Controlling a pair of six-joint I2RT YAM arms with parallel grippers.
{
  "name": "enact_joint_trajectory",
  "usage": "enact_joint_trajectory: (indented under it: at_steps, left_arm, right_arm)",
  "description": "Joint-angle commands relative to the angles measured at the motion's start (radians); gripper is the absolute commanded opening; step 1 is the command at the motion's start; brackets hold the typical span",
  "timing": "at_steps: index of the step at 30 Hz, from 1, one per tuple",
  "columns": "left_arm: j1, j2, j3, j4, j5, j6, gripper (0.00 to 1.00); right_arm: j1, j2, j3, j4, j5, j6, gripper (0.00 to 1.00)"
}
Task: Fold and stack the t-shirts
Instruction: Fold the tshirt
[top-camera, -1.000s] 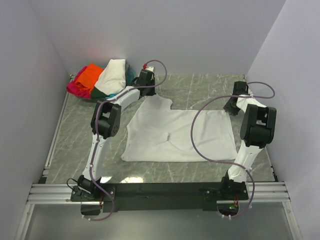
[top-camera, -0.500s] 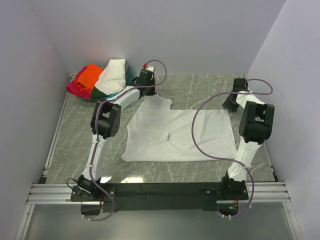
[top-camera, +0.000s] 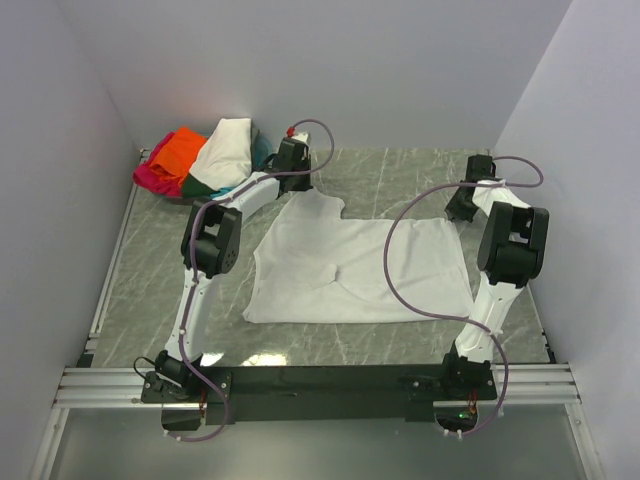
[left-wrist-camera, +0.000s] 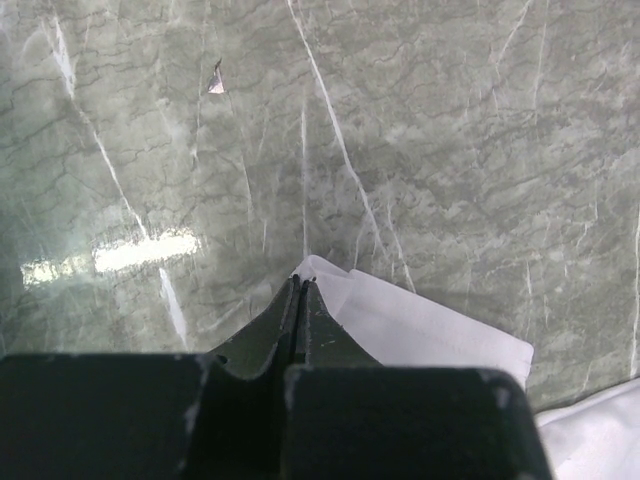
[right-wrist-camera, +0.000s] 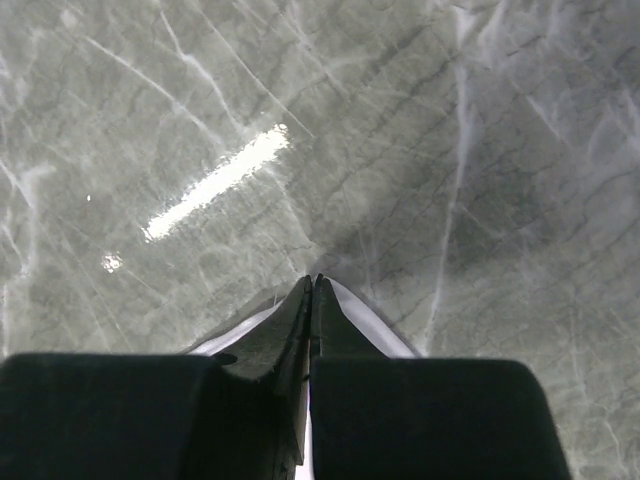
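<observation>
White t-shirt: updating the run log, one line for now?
left pincer shut on white t-shirt | right pincer shut on it | shirt spread out

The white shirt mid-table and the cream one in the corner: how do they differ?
The white t-shirt lies spread on the table; the cream-white t-shirt sits bunched on a coloured pile. The left gripper and right gripper pinch the white t-shirt's far edge; nothing holds the cream-white t-shirt. Both are pale.

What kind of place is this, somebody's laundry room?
Probably not: it looks like a robot lab test cell. Two robot arms are bolted to a rail at a marble-patterned table, plain walls enclose it, and a white t-shirt lies spread out.
</observation>
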Motion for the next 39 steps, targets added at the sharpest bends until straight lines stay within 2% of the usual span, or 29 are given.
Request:
enact_joint_trajectory:
  at_steps: [1, 8, 27, 31, 39]
  left_arm:
    - [-0.002, -0.098, -0.013, 0.032, 0.015, 0.015, 0.00]
    - [0.001, -0.202, -0.139, 0.110, 0.011, -0.005, 0.00]
    - [0.004, -0.639, -0.752, 0.319, -0.008, -0.123, 0.00]
    - [-0.009, -0.717, -0.845, 0.320, 0.003, -0.134, 0.00]
    - [-0.072, -0.915, -1.032, 0.305, -0.067, -0.163, 0.00]
  right_arm:
    - [0.001, -0.052, -0.014, 0.034, -0.033, -0.012, 0.00]
    - [-0.001, -0.239, -0.142, 0.088, -0.031, -0.003, 0.00]
    - [0.001, -0.617, -0.501, 0.124, -0.036, -0.004, 0.00]
    - [-0.001, -0.698, -0.561, 0.107, 0.001, -0.004, 0.00]
    - [-0.001, -0.835, -0.665, 0.073, 0.067, 0.003, 0.00]
